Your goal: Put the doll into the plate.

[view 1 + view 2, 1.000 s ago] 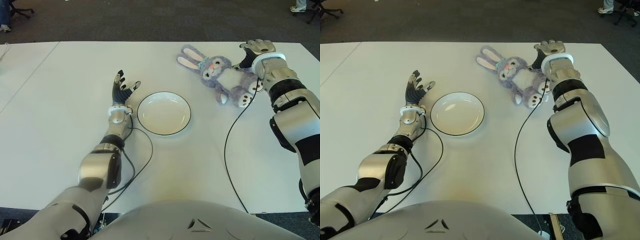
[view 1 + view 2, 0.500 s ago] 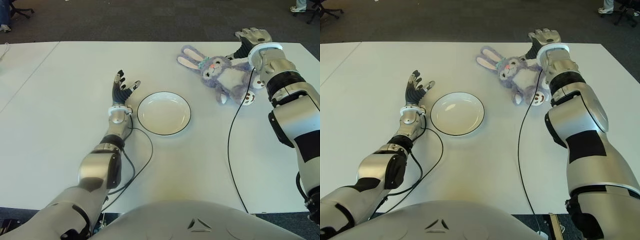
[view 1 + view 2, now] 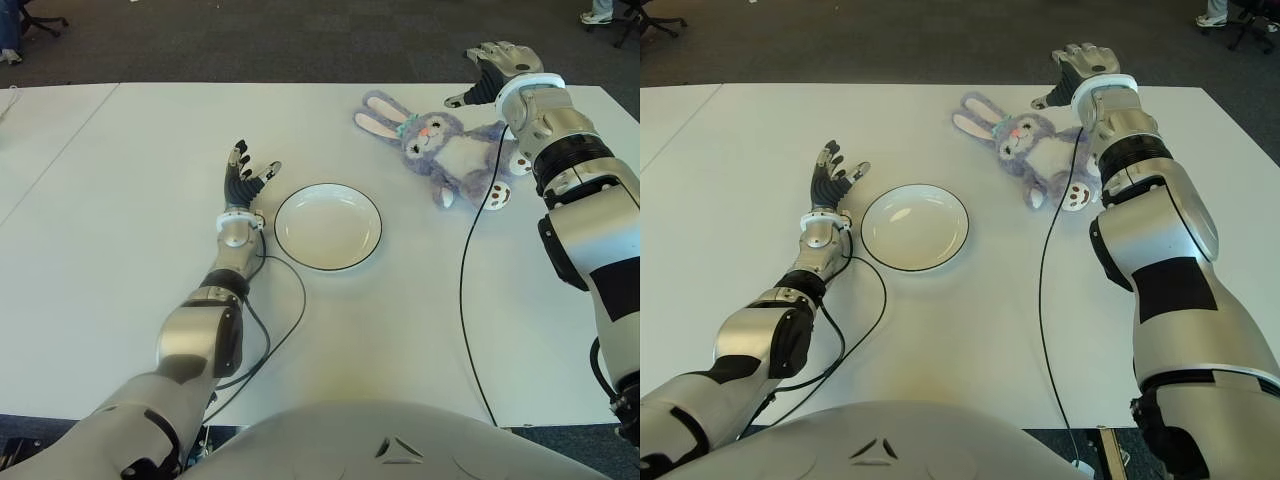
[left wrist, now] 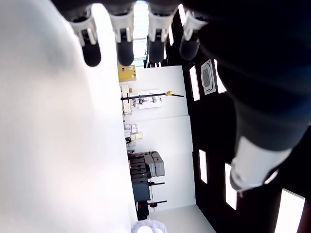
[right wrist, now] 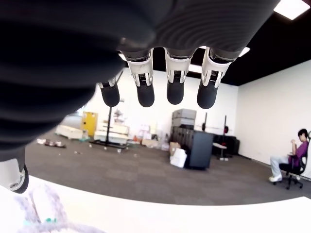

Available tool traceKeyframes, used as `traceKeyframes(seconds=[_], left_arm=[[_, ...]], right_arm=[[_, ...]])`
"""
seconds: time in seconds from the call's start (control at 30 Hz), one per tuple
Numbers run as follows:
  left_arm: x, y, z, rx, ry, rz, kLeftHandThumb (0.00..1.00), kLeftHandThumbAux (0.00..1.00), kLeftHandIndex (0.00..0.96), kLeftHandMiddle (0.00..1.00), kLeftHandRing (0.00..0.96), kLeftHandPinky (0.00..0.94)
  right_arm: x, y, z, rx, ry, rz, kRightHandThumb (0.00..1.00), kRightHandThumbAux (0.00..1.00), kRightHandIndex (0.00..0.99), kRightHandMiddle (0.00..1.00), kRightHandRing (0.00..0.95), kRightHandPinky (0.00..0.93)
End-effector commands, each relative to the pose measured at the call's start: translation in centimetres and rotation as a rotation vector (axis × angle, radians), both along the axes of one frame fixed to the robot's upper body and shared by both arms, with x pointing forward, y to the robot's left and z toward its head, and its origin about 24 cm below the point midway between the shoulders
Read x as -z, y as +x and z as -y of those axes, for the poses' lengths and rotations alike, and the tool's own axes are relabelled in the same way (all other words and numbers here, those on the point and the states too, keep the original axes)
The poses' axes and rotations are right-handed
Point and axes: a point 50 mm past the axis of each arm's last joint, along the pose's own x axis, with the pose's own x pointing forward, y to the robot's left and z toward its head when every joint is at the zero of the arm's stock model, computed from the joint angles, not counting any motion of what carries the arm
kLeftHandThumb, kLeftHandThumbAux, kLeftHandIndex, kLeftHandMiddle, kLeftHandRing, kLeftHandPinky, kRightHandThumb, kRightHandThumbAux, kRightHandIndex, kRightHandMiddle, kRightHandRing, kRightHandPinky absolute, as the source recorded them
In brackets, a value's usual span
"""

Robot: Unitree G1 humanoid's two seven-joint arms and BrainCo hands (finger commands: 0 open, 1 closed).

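From the head, the purple bunny doll (image 3: 440, 150) lies on the white table (image 3: 120, 200), right of the empty plate (image 3: 328, 227). The right hand (image 3: 493, 66) hovers beyond the doll, fingers spread, holding nothing. The left hand (image 3: 243, 177) shows left of the plate, fingers splayed. The right wrist view shows four extended fingers (image 5: 167, 87) and the doll's ears below.

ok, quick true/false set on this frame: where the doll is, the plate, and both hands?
1. The purple plush bunny doll lies in the white black-rimmed plate. False: it lies on the white table, to the plate's right.
2. The plate is empty. True.
3. The right hand grips the doll. False: it is open at the table's far edge, beyond the doll.
4. The left hand shows left of the plate, open. True.
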Motion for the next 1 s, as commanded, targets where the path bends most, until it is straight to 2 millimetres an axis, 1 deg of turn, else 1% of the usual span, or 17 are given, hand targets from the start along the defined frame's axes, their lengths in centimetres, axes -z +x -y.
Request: traceKeyframes(seconds=[0.03,0.1,0.17,0.27,0.33,0.63,0.83,1.0], left_arm=[[10.1,-9.0,1.2,-0.025,-0.049,-0.525,0.018,0.711,0.059,0.088,0.089,0.098],[10.1,-9.0,1.2,-0.026,-0.048,-0.526,0.019,0.713,0.059,0.087,0.088,0.099],[10.0,-8.9,1.2,-0.026,-0.044,-0.523,0.019,0.718,0.058,0.086,0.088,0.102],[10.0,-8.9,1.3,-0.020,-0.037,-0.519,0.017,0.719,0.057,0.084,0.088,0.105],[10.0,-8.9,1.3,-0.017,-0.036,-0.518,0.017,0.725,0.058,0.086,0.090,0.114],[9.9,-8.9,1.3,-0.013,-0.054,-0.511,0.014,0.752,0.056,0.090,0.093,0.117],[9.9,-8.9,1.4,-0.017,-0.057,-0.510,0.016,0.746,0.056,0.091,0.095,0.115],[9.9,-8.9,1.5,-0.013,-0.043,-0.505,0.013,0.742,0.055,0.092,0.095,0.116]], right_arm=[[-1.8,0.5,-2.4,-0.088,0.035,0.022,0.238,0.442,0.000,0.000,0.000,0.068],[-1.8,0.5,-2.6,-0.098,0.028,0.016,0.245,0.434,0.000,0.000,0.000,0.074],[-1.0,0.4,-2.8,-0.113,0.025,0.000,0.243,0.444,0.000,0.000,0.000,0.063],[1.2,0.1,-2.9,-0.118,0.041,-0.044,0.247,0.451,0.000,0.000,0.000,0.057],[2.0,0.0,-2.8,-0.115,0.051,-0.069,0.247,0.453,0.000,0.000,0.000,0.056],[4.0,-0.4,-2.3,-0.103,0.084,-0.149,0.257,0.461,0.000,0.000,0.000,0.061],[5.1,-0.6,-2.6,-0.098,0.094,-0.183,0.272,0.463,0.000,0.000,0.000,0.061],[6.6,-0.8,-3.3,-0.093,0.100,-0.221,0.286,0.458,0.000,0.000,0.000,0.063]])
